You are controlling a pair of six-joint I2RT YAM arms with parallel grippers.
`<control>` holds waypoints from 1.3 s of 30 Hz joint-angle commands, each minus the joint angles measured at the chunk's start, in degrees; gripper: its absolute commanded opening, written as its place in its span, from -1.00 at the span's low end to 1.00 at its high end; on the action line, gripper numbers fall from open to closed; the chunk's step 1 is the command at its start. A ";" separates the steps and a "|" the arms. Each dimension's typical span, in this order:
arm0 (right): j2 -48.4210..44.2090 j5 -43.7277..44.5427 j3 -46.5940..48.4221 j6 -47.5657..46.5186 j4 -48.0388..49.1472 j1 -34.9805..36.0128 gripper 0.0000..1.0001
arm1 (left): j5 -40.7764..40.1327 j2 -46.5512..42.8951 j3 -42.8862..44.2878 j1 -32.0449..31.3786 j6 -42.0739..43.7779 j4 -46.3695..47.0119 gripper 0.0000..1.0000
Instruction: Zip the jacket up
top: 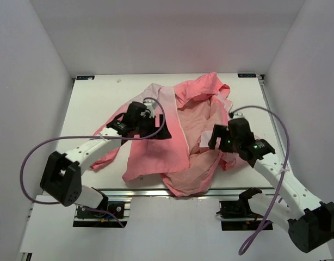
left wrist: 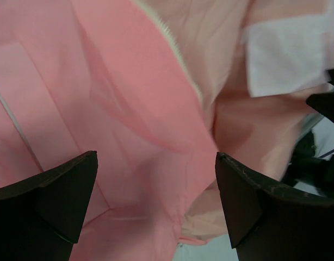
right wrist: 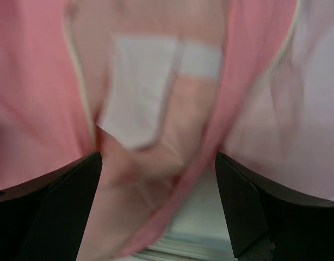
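The jacket (top: pixel 172 147) lies unzipped and rumpled mid-tabletop (top: pixel 91 98), its zipper (left wrist: pixel 180 60) edges spread apart. The jaws of the left arm (top: pixel 91 149) and right arm (top: pixel 276 168) hang wide open above either front panel, gripping nothing, probably placed to gather both edges together

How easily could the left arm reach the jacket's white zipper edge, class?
Probably yes: the open left gripper hangs over the jacket, with the zipper edge exposed ahead, nothing covering it.
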 commanded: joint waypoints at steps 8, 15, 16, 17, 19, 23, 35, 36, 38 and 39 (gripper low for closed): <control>9.37 7.87 -8.01 6.88 4.61 -2.19 0.61 | -5.23 12.16 -0.85 -0.09 -0.86 1.93 0.96; 30.49 14.56 8.05 3.02 8.66 -9.75 -0.32 | -3.41 24.64 4.67 4.29 -0.42 3.50 0.96; 33.03 13.95 10.97 2.40 8.57 -11.15 -0.37 | -2.87 27.70 6.00 5.96 -0.33 3.51 0.96; 37.58 14.11 13.95 1.87 8.22 -13.87 -0.37 | -2.69 29.21 7.66 6.75 -0.24 3.25 0.96; 41.74 14.20 23.24 -0.50 7.34 -17.12 -0.36 | -3.30 33.33 13.99 8.16 0.98 1.23 0.96; 51.75 13.07 39.62 -6.29 3.31 -19.25 -0.06 | -6.21 36.95 23.75 8.69 3.44 -1.41 0.96; 30.47 -15.58 13.75 -6.76 12.60 -19.17 0.78 | -1.12 20.54 17.99 9.40 3.19 1.82 0.96; 28.42 -16.98 8.41 -6.14 13.66 -19.25 0.78 | -0.33 16.69 16.48 9.40 2.92 2.45 0.96; 22.46 -22.25 3.46 -5.61 17.42 -19.25 0.78 | 3.09 12.98 13.41 9.40 1.44 3.94 0.96; 20.86 -23.49 -0.65 -5.17 18.40 -19.17 0.78 | 4.24 9.14 9.48 9.31 0.64 4.82 0.96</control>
